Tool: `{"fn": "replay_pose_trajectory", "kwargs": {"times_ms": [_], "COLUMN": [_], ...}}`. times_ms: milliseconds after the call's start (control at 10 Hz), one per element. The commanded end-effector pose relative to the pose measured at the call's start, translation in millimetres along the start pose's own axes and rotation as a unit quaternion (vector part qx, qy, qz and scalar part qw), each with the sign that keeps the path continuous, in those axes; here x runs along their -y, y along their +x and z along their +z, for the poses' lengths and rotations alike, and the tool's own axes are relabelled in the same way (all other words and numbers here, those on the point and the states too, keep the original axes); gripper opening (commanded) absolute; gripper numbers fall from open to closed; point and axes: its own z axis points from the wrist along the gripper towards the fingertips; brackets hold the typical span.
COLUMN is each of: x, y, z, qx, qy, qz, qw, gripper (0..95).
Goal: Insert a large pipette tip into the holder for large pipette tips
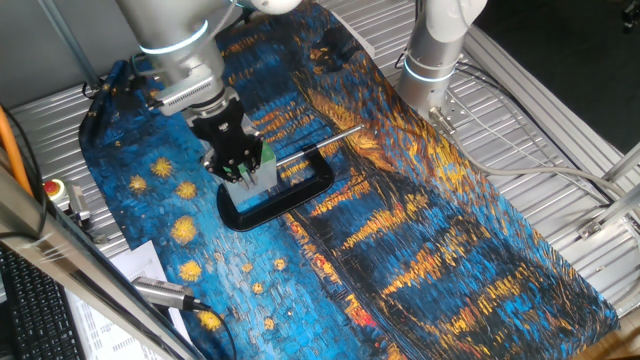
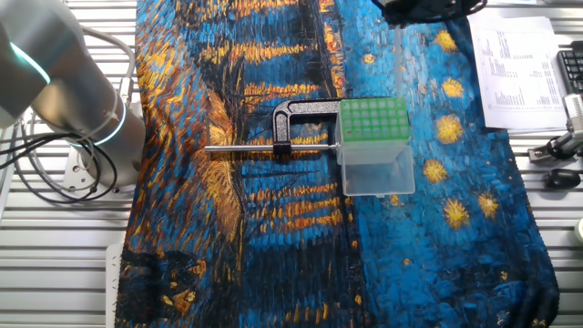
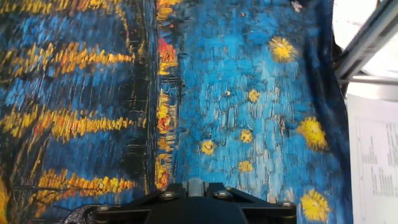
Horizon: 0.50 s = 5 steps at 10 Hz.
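The other fixed view: holder for large pipette tips (image 2: pixel 373 120), green-topped, translucent.

Two high fixed views from opposite sides, sharing the holder (image 1: pixel 262 170); hand view well above cloth (image 3: pixel 236 112).

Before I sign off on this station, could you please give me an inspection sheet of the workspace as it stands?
Surface: painted cloth in blue and gold covers the table, lying fairly flat.
Job's things: holder for large pipette tips stands on the cloth, green top up; the large pipette tip cannot be made out.
Clutter: black clamp frame and a metal rod beside the holder.
Grippers: gripper hangs well above and to one side of the holder; finger state cannot be told.
Cables: grey cables run over the slatted metal bench.
Surroundings: printed papers, a keyboard and a second arm's base.
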Motion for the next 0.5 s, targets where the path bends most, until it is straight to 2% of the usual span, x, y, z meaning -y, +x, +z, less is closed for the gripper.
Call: {"fn": "replay_pose_trajectory", "kwargs": {"times_ms": [100,300,500], "x": [0.3,0.3,-7.6], "y": [0.8,0.8,-0.5], "z": [1.2,1.2,-6.9], "qx": [-0.003,0.012,0.009], "qy": [0.001,0.001,-0.003], "qz": [0.021,0.026,0.008], "qw": [0.9998,0.9996,0.9999], "gripper": [0.0,0.0,0.0]}}
